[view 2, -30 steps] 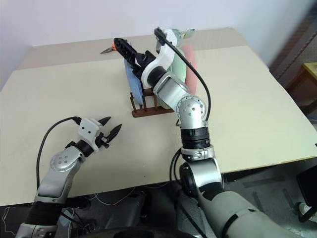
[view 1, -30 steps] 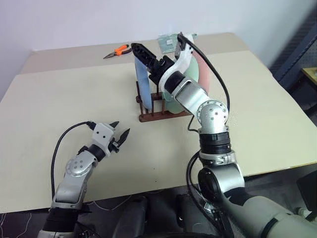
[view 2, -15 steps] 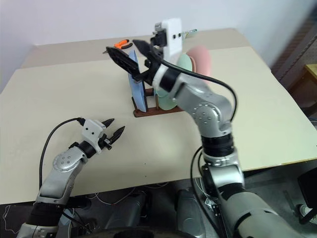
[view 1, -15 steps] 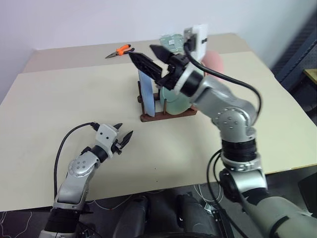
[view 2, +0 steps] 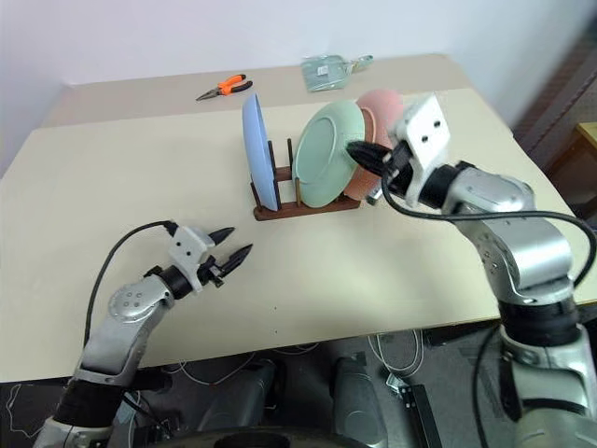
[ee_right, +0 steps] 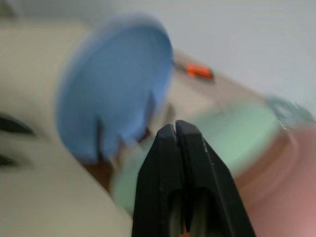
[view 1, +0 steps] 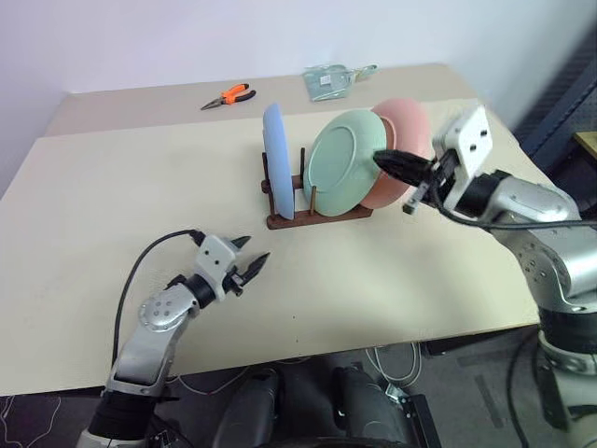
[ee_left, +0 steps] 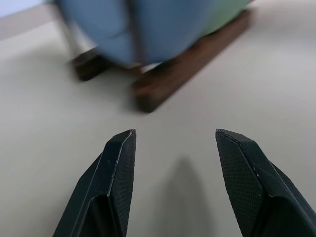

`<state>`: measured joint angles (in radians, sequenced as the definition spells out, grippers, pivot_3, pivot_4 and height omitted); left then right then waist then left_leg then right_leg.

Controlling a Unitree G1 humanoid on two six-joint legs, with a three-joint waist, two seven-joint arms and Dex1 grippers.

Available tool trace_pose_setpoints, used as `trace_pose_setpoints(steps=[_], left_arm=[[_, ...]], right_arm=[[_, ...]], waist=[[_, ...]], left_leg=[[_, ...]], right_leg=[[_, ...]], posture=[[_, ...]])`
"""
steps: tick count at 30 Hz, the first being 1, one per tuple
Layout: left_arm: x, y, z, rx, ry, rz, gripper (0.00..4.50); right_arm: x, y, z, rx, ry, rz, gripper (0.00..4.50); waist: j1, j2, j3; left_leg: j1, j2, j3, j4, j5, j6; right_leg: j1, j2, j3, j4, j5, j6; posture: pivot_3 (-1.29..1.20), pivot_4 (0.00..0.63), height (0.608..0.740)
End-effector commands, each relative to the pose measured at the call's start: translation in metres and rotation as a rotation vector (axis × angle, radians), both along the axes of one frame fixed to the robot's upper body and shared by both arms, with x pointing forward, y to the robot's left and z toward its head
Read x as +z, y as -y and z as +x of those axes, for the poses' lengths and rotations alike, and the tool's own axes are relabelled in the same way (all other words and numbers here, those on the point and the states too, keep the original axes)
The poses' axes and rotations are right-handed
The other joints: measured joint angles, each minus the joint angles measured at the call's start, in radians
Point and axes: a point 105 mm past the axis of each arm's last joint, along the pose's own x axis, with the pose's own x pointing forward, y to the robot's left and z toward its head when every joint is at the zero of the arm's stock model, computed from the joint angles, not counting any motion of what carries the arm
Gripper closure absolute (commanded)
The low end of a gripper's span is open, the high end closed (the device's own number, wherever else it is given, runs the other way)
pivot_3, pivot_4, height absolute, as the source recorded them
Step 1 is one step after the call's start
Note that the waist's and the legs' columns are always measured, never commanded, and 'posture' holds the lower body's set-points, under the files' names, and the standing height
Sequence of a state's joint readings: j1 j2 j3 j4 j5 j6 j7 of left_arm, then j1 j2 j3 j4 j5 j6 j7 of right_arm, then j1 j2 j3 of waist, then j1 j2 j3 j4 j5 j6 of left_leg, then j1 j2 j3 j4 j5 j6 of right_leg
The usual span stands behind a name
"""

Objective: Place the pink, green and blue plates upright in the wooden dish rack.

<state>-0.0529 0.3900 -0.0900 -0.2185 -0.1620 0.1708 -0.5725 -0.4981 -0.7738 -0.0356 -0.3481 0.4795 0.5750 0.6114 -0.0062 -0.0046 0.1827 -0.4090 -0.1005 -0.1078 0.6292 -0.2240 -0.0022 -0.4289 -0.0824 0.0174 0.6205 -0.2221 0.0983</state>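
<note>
Three plates stand upright in the wooden dish rack (view 1: 317, 218) at mid-table: the blue plate (view 1: 274, 161) on the left, the green plate (view 1: 343, 161) in the middle, the pink plate (view 1: 408, 129) behind it on the right. My right gripper (view 1: 381, 157) is shut and empty, level, and its tip shows against the green plate's right rim. The right wrist view shows its closed fingers (ee_right: 168, 168) before the blue plate (ee_right: 118, 79) and green plate (ee_right: 237, 133). My left gripper (view 1: 254, 250) hangs open and empty over bare table in front of the rack (ee_left: 187, 64).
Orange-handled pliers (view 1: 229, 94) and a clear plastic dustpan (view 1: 331, 79) lie at the table's far edge behind the rack. Bare tabletop (view 1: 112, 196) spreads left of the rack and in front of it.
My right arm has swung back from over the rack to its right side, rolling over, and its fingers have closed. The left gripper has drifted a little toward the rack, still open.
</note>
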Motion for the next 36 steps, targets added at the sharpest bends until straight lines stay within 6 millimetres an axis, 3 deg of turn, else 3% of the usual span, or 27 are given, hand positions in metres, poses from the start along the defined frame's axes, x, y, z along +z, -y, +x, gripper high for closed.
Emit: trace_pose_setpoints(steps=[1,11,25,28,32,36], left_arm=[[0.015,0.021,-0.004,-0.088,0.034,-0.026,1.9],[0.022,0.037,-0.013,-0.172,0.022,-0.039,1.9],[0.018,0.035,-0.015,-0.166,0.008,-0.031,1.9],[0.017,0.036,-0.015,-0.169,0.009,-0.03,1.9],[0.017,0.036,-0.015,-0.168,0.01,-0.028,1.9],[0.017,0.035,-0.015,-0.164,0.008,-0.026,1.9]], right_arm=[[0.0,-0.004,-0.001,-0.014,0.087,-0.109,4.45],[-0.024,-0.002,0.015,-0.07,0.118,-0.26,4.45],[-0.028,0.0,0.019,-0.068,0.161,-0.327,4.45],[-0.02,-0.008,0.019,-0.045,0.195,-0.311,4.45],[-0.002,-0.036,0.013,0.042,0.264,-0.237,4.45],[0.001,-0.049,0.009,0.083,0.277,-0.219,4.45]], waist=[[-0.005,0.0,0.0],[0.003,0.0,0.0],[0.016,0.0,0.0],[0.018,0.0,0.0],[0.015,0.0,0.0],[0.019,0.0,0.0]], left_leg=[[0.0,0.0,0.0,0.0,0.0,0.0],[0.0,0.001,0.0,0.0,0.0,0.0],[0.0,0.001,0.0,0.0,0.0,0.0],[0.0,0.001,0.0,0.001,0.0,0.0],[0.0,0.001,0.0,0.0,0.0,0.0],[0.0,0.001,0.0,0.0,0.0,0.0]], right_leg=[[0.0,0.0,0.0,0.0,0.0,0.0],[0.001,0.001,0.0,-0.002,0.001,0.001],[0.001,0.001,0.0,-0.002,0.001,0.001],[0.001,0.001,0.0,-0.002,0.001,0.001],[0.001,0.001,0.0,-0.002,0.001,0.001],[0.001,0.001,0.0,-0.002,0.001,0.001]], posture=[[0.0,0.15,0.74],[0.0,0.15,0.74],[0.0,0.15,0.74],[0.0,0.15,0.74],[0.0,0.15,0.74],[0.0,0.15,0.74]])
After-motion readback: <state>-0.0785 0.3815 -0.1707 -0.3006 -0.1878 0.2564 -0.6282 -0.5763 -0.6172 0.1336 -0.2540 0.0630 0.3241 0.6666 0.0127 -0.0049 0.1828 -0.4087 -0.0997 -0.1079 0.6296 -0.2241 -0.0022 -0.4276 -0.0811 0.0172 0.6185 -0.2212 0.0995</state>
